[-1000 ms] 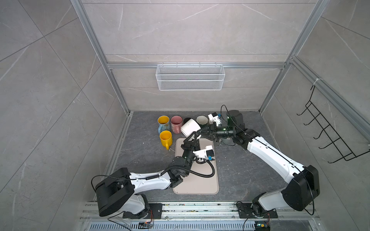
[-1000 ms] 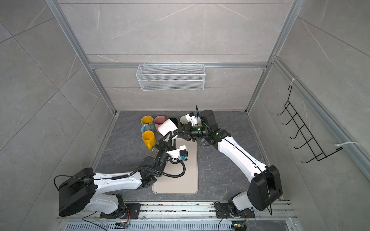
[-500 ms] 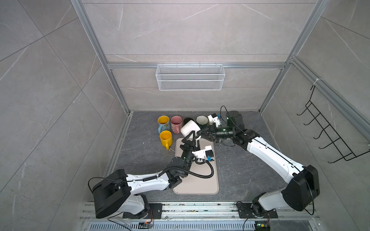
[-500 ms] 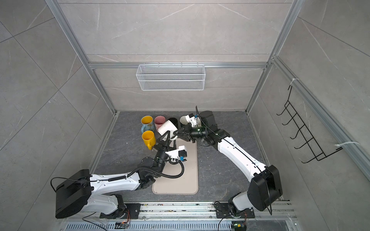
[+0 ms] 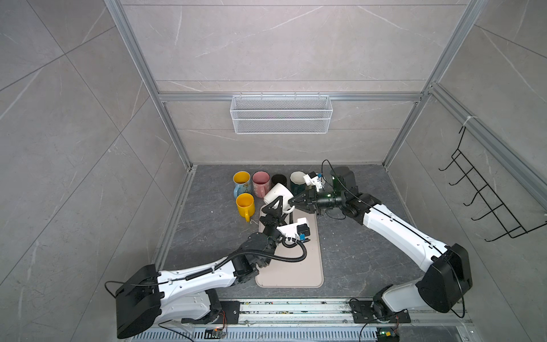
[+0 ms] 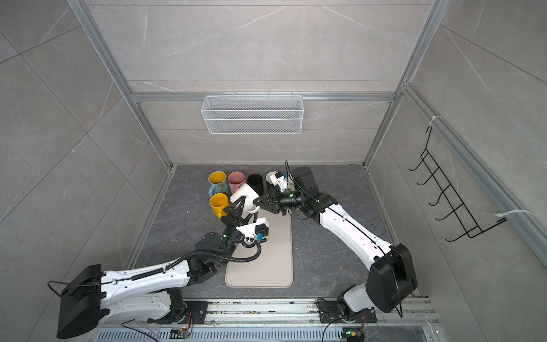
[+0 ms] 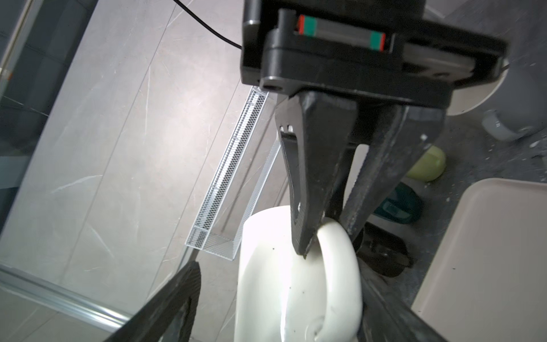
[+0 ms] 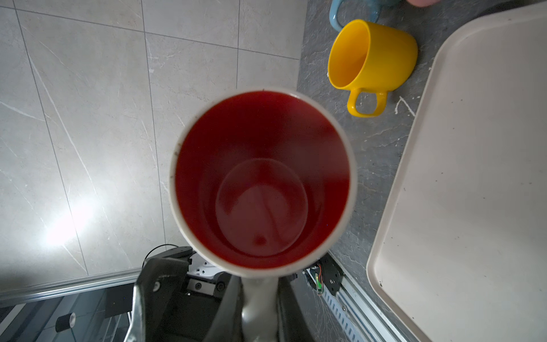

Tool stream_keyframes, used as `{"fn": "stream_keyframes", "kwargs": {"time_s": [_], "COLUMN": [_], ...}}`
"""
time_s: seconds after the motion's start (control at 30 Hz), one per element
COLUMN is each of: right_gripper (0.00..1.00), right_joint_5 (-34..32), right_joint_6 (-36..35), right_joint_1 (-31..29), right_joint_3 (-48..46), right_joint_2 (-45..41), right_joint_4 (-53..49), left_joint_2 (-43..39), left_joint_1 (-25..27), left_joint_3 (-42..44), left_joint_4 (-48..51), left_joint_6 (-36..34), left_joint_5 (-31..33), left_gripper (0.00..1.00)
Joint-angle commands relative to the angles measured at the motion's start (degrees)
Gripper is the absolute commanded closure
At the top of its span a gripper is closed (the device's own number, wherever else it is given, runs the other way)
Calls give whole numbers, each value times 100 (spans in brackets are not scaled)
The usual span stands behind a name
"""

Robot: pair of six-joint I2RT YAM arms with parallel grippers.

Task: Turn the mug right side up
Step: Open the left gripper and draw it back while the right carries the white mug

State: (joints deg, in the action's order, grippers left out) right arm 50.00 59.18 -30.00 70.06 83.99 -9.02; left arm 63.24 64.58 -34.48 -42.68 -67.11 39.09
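Grey stone tiles close the cell on three sides, and the dark tabletop point(image 5: 355, 237) carries a beige tray point(image 5: 296, 266). In both top views the white mug point(image 5: 276, 192) hangs tilted, almost on its side, over the 12 o'clock end of this tray. Its base points toward 8 o'clock and its mouth toward about 2 o'clock. From 3 o'clock the right tool point(image 5: 291, 202) is closed on its handle. From 6 o'clock the left tool point(image 5: 279, 208) stands spread around the body. A yellow mug point(image 5: 245, 204) stands near at 9 o'clock.

The left wrist view shows the right tool point(image 7: 327, 239) pinching the handle point(image 7: 340, 251); one left finger point(image 7: 177, 296) is apart from the mug wall.

The right wrist view looks straight into the red inside point(image 8: 260, 192) of the mug.

I judge that the mug depends on the right tool only. To do the turn well, the left tool should draw back toward 6 o'clock first, without brushing the wall. Then the right wrist should roll slowly until the mouth looks up. The glazed handle may slip in so small a pinch, so the pinch must be firm. The mug should go down on a free place, apart from its neighbours.
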Motion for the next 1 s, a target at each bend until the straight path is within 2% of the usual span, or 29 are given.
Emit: {"fn": "stream_keyframes", "kwargs": {"time_s": [0.0,0.13,0.2,0.33,0.57,0.67,0.97], "right_gripper": [100,100,100,100,100,100,100], "right_joint_5": [-251,-283,-280,-472,-1273,-1612,-2652], "right_joint_6": [-111,121,182,-41,-1021,-1279,-1892], "right_joint_1": [75,73,74,73,73,74,-38], "right_joint_3": [-89,-115,-141,-81,71,34,-73], "right_joint_2": [72,143,192,199,-80,-195,-535], "right_joint_4": [207,396,515,181,-1079,-1467,-2371], "left_joint_2": [-726,-1071,-1127,-1350,-1713,-1762,-1414], "left_joint_1": [38,38,46,37,-127,-499,-2154], "left_joint_3": [-435,-836,-1033,-1127,-1442,-1653,-2225], "left_joint_4": [817,2661,3256,3786,4544,5021,6272], "left_joint_6": [1259,2099,2492,3012,4125,4774,6483], "left_joint_5": [-267,-611,-635,-666,-643,-924,-2575], "left_gripper": [20,20,20,20,17,15,15]}}
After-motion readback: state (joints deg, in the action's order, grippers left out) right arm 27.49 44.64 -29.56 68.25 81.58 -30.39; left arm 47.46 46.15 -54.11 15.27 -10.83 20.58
